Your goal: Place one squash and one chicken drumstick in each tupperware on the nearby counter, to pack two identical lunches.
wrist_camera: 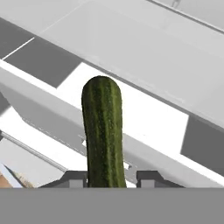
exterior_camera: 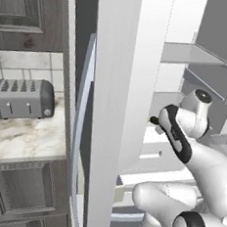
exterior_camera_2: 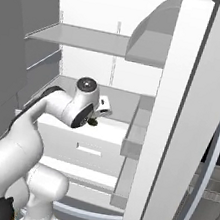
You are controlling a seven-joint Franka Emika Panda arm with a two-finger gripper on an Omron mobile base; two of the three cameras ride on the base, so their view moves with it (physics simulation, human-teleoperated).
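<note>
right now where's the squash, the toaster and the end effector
squash (wrist_camera: 102,131), hand view, middle of the long dark green body
toaster (exterior_camera: 21,98), left base view, its grey front face
end effector (wrist_camera: 109,178), hand view, midway between the two dark fingertips flanking the squash

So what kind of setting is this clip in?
A simulated kitchen, at an open fridge: white shelf and drawers inside, a toaster on a marble counter beside it, and an elongated green squash between the gripper tips.

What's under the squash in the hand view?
White fridge shelf surface shows beside the long green squash. What lies directly beneath is covered by the squash, whose lower end sits between the hand's fingertips.
</note>
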